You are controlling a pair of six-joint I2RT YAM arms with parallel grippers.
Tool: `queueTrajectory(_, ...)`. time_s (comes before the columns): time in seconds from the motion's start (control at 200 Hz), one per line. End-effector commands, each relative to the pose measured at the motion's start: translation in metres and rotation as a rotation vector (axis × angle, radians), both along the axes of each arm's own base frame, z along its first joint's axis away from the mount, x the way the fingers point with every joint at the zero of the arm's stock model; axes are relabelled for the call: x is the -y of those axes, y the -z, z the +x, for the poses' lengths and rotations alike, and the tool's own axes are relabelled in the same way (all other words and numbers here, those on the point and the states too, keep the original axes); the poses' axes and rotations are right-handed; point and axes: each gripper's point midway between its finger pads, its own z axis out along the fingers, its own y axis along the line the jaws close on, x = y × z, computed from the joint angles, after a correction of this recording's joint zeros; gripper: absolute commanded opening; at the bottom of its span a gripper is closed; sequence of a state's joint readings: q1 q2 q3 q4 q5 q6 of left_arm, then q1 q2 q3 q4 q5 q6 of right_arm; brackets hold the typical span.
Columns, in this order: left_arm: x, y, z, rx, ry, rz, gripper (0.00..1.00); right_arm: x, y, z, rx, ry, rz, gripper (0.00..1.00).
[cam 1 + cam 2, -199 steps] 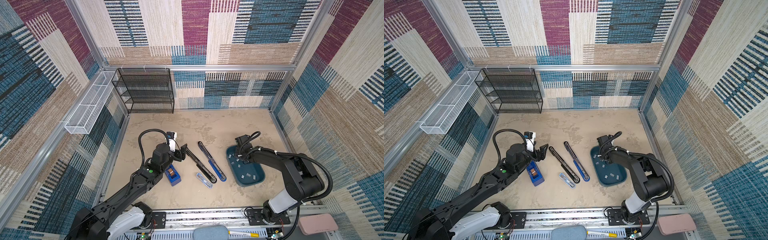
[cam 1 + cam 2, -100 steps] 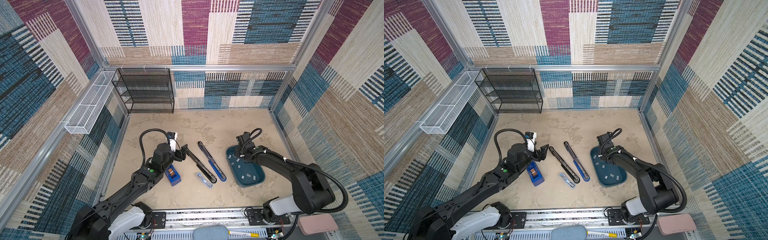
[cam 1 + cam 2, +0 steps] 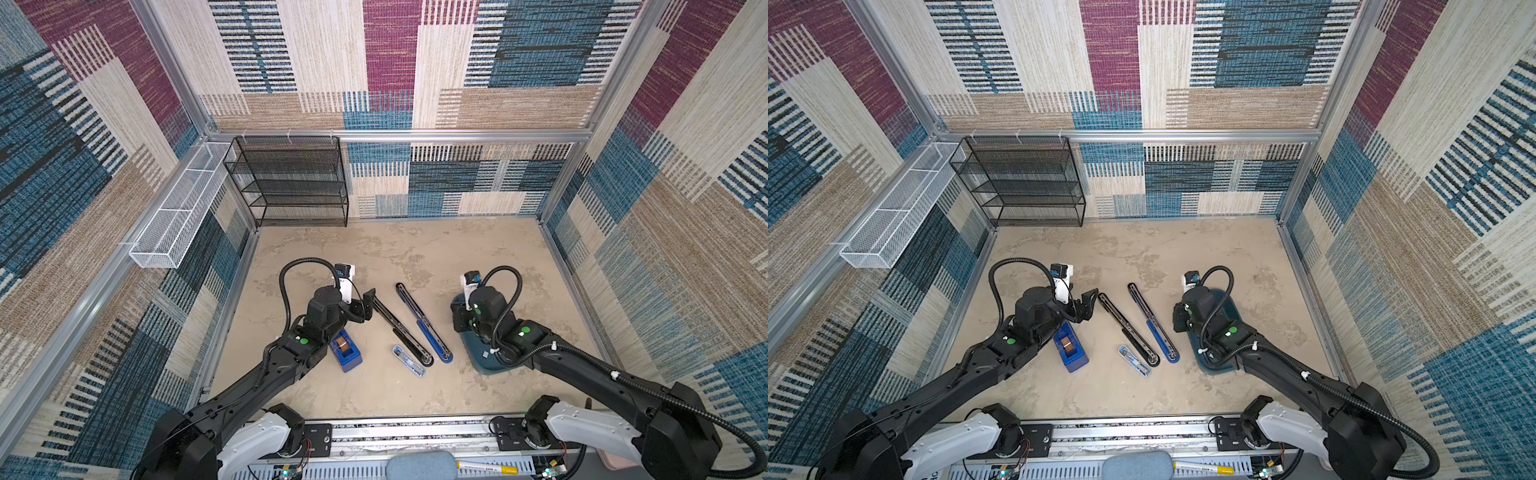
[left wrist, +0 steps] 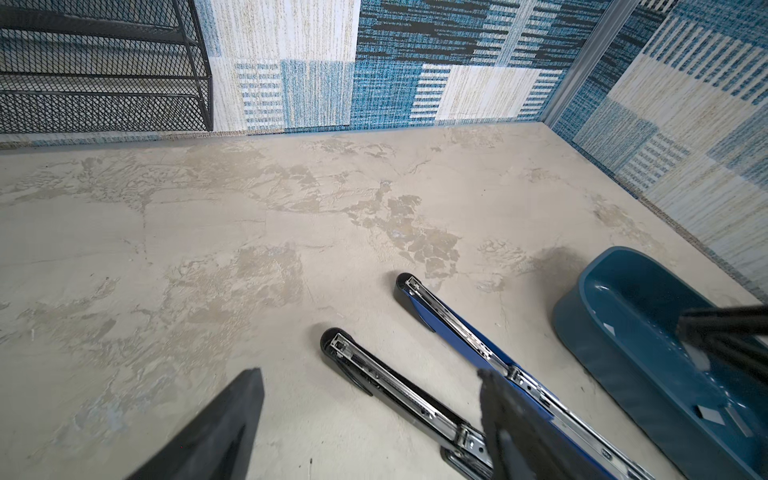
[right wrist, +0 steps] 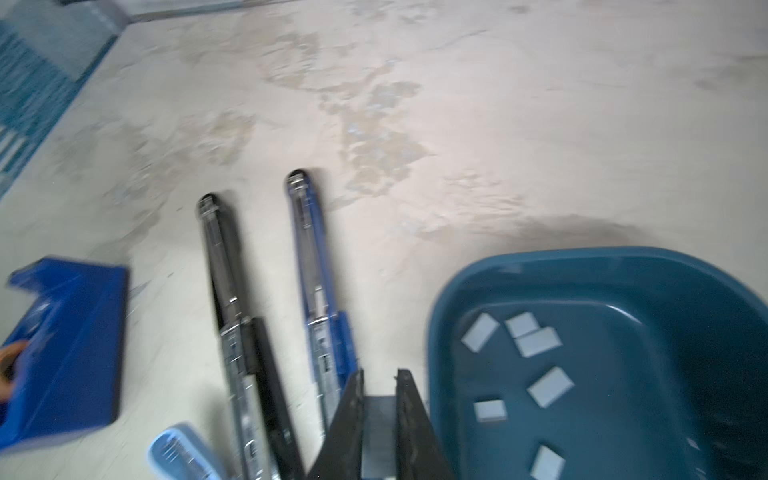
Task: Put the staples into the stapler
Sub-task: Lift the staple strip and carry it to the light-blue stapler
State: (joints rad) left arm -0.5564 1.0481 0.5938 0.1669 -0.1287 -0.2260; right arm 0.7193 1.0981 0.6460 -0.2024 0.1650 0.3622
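Staples: six in the tray, a seventh pinched by the right claw; left claw spread wide.

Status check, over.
Left gripper open near black stapler. Right gripper shut on staple strip, between blue stapler and tray. Both staplers lie open. Nothing blocking.

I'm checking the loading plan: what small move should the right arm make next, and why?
Probably shift the right claw sideways over the open channel of the blue stapler. It appears shut on a grey staple strip, just beside the tray, and that stapler lies opened flat next to it.
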Motion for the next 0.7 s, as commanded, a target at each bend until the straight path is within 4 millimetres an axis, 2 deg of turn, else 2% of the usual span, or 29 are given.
queueTrajectory(0.0, -0.001, -0.007, 0.005, 0.028, -0.019, -0.018, 0.85, -0.039, -0.005, -0.015, 0.068, -0.148, 0.01, 0.04)
queueTrajectory(0.1, 0.0, -0.008, 0.004, 0.029, -0.013, -0.022, 0.85, -0.062, 0.01, -0.039, 0.061, -0.252, -0.017, 0.05)
queueTrajectory(0.225, -0.001, -0.007, 0.004, 0.028, -0.017, -0.029, 0.85, -0.069, 0.036, -0.056, -0.008, -0.28, -0.07, 0.03)
queueTrajectory(0.356, 0.0, -0.008, 0.004, 0.026, -0.016, -0.026, 0.85, -0.081, 0.053, -0.081, -0.068, -0.321, -0.066, 0.02)
queueTrajectory(0.541, 0.0, -0.009, 0.003, 0.025, -0.012, -0.034, 0.85, -0.084, 0.071, -0.1, -0.118, -0.345, -0.101, 0.01)
queueTrajectory(0.696, 0.002, -0.01, 0.002, 0.027, -0.003, -0.042, 0.85, -0.077, 0.082, -0.107, -0.16, -0.312, -0.126, 0.0)
